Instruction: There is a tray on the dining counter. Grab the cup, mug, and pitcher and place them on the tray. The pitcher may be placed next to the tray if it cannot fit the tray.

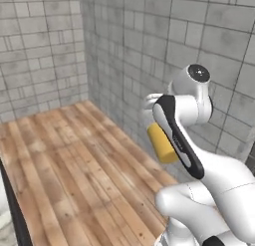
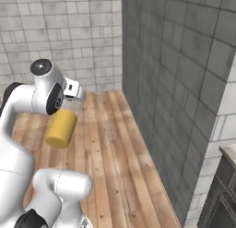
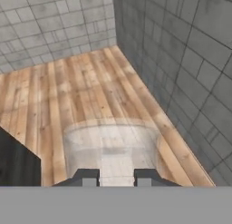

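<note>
Above the wooden floor (image 1: 74,160), near the corner of two grey tiled walls (image 2: 184,84), the arm carries the pitcher (image 2: 61,128) in the air, tilted, orange liquid in its lower part. Claw (image 3: 117,177) is clenched on the pitcher's clear glass handle, one fingertip (image 3: 89,177) on each side of the handle in the hand view. In the left base view the pitcher (image 1: 162,143) shows beside the arm's dark-striped link, clear of the floor.
</note>
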